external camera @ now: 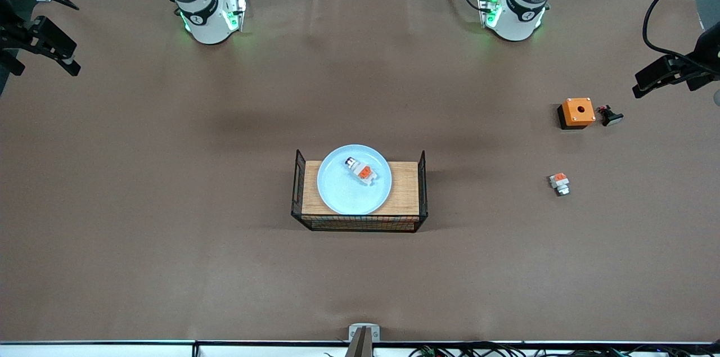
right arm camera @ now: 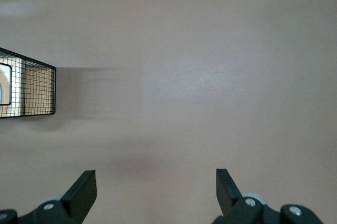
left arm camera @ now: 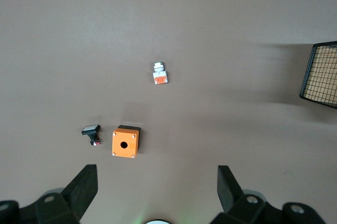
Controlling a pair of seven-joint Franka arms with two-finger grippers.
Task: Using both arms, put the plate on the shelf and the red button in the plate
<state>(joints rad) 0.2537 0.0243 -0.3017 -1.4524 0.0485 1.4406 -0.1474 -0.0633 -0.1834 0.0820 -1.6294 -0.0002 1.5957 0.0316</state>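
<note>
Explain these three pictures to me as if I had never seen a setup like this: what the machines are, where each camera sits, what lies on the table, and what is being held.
These are two robot arms bolted along one edge of a brown table. The wide picture looks down from a high camera facing them. The other two come from cameras on each arm's wrist, looking past its two black fingers.

In the middle stands a wire rack with a wooden board. On it rests the pale blue plate, and the red button lies in the plate.

Toward the left arm's end of the table lie an orange box, a black button beside it, and a small white-and-orange part nearer the front camera.

Nothing is held: the left gripper and the right gripper are both open above bare table.
</note>
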